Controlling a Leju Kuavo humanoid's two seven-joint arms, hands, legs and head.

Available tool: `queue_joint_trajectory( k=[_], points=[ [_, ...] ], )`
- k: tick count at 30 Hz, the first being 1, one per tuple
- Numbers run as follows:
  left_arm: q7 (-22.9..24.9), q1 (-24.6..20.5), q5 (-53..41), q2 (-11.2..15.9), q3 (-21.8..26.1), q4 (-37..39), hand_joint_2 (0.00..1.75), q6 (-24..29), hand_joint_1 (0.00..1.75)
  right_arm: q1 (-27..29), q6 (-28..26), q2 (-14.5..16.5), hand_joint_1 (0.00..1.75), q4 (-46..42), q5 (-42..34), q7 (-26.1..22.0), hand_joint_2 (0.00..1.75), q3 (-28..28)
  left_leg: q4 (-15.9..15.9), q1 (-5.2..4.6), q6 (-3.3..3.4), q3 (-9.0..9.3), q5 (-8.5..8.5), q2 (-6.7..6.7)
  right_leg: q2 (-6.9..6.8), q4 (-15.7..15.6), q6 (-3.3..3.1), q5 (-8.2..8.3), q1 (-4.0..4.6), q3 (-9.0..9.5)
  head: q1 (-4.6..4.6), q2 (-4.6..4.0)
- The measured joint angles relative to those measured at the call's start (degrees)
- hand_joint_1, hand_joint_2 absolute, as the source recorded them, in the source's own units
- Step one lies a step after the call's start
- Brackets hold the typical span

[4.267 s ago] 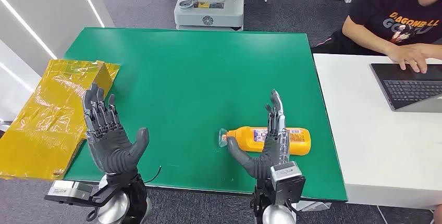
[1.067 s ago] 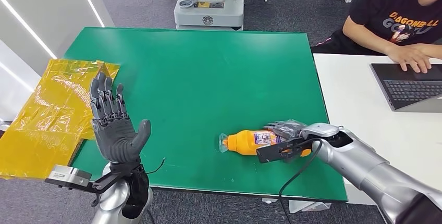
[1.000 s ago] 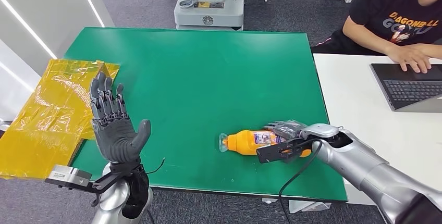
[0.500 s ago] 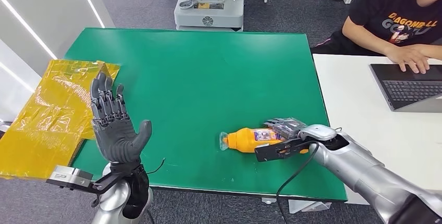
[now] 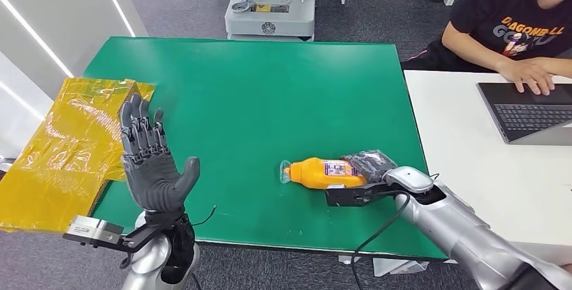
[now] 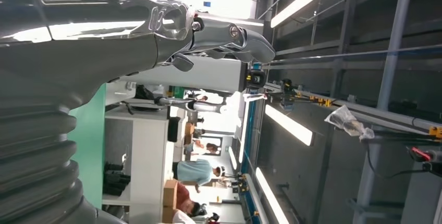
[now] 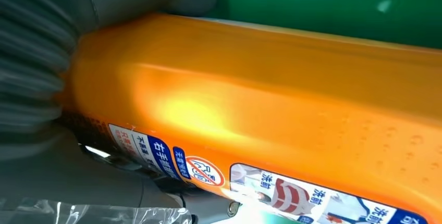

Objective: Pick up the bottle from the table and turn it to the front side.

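Head view shows the right hand (image 5: 369,164) gripping the bottle's (image 5: 322,172) base end; its slick body may slip while turning.

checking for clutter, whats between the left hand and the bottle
Head view: bare green table between the raised left hand and the orange bottle.

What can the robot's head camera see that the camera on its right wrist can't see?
The head view alone shows the whole green table, the raised left hand holding nothing, the yellow-taped cardboard, and a person at a laptop. The right wrist view alone shows the small print and pictures on the bottle's label up close. Both show the orange bottle lying on the table, gripped by the right hand.
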Motion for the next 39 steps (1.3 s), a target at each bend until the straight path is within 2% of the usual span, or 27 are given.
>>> queue_joint_trajectory(
  k=[5,13,19,24,29,35,39],
  points=[
    [0.0,0.5,-0.6,-0.3,0.0,0.0,1.75,-0.2,0.00,3.9,-5.8,1.4,1.75,-1.7,1.5,-0.2,1.75,-4.5,0.0,0.00,0.00,-0.04,0.00,-0.04,-0.04,0.0,0.00,-0.01,0.00,-0.01,0.00,0.00],
    [0.0,1.0,-0.7,-0.9,0.0,0.0,1.75,0.0,0.00,13.2,-21.4,5.1,1.75,-10.2,3.7,-0.8,1.75,-16.2,0.0,0.00,0.00,-0.20,-0.01,-0.09,-0.08,0.0,-0.03,-0.05,0.01,-0.17,0.01,0.00],
    [0.3,0.8,0.6,-1.0,0.0,0.1,1.75,-0.1,0.00,18.8,-33.2,9.3,1.75,-17.4,4.7,-4.2,1.75,-23.8,-0.1,0.00,-0.01,-0.20,-0.02,-0.08,-0.07,0.0,-0.03,-0.08,0.01,-0.21,-0.01,0.00],
    [1.0,0.1,3.1,-1.2,-0.2,1.2,1.75,-1.7,0.00,22.3,-39.8,11.4,1.75,-21.9,4.7,-7.4,1.75,-27.1,-0.1,0.00,-0.01,-0.20,-0.01,-0.06,-0.06,0.0,-0.03,-0.08,0.01,-0.20,-0.01,0.00],
    [2.3,-1.3,7.1,-1.4,-0.9,3.4,1.75,-4.5,0.00,24.4,-42.2,12.6,1.75,-24.8,3.7,-9.7,1.75,-28.1,0.0,-0.01,0.00,-0.20,-0.01,-0.05,-0.05,0.0,-0.03,-0.08,0.00,-0.20,-0.01,0.00],
    [5.9,-3.2,9.1,-1.4,-3.2,6.8,1.75,-8.7,0.00,24.9,-41.5,13.6,1.75,-25.8,2.3,-11.6,1.75,-28.1,0.0,-0.01,0.00,-0.20,-0.01,-0.05,-0.05,0.0,-0.04,-0.07,0.00,-0.20,0.00,0.00],
    [6.7,-4.4,9.3,-1.2,-4.6,9.2,1.75,-10.1,0.00,24.8,-40.7,14.2,1.75,-25.8,2.3,-12.1,1.75,-28.0,0.0,0.00,-0.01,-0.20,-0.01,-0.06,-0.05,0.0,-0.04,-0.07,0.01,-0.20,-0.01,0.00]
  ],
)
